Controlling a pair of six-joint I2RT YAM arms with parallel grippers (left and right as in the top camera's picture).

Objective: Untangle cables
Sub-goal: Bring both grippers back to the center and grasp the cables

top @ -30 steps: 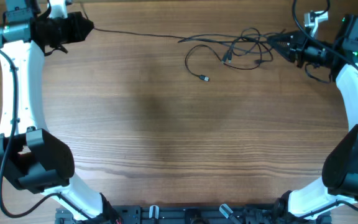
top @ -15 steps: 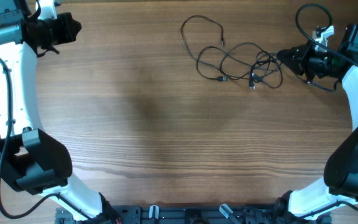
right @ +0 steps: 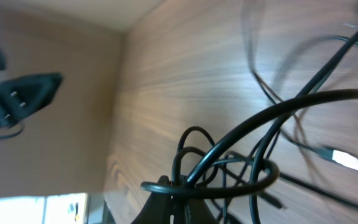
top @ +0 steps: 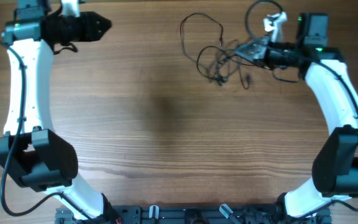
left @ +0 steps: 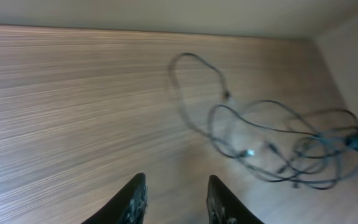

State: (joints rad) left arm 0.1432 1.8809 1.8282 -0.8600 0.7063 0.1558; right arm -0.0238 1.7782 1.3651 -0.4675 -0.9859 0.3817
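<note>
Wooden table (top: 166, 124); black cables (top: 218, 62) tangled on far side

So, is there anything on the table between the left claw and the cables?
Nothing visible. Only bare table lies between the left claw and the cables, which the right claw holds.

No legible text, label or number — anywhere

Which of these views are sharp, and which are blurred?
Overhead: mostly sharp and evenly lit, the claws and the cables near the right one blurred. Left wrist: table smeared, the cables dark and fairly distinct. Right wrist: the nearest cables fairly crisp, the table behind them blurred.
</note>
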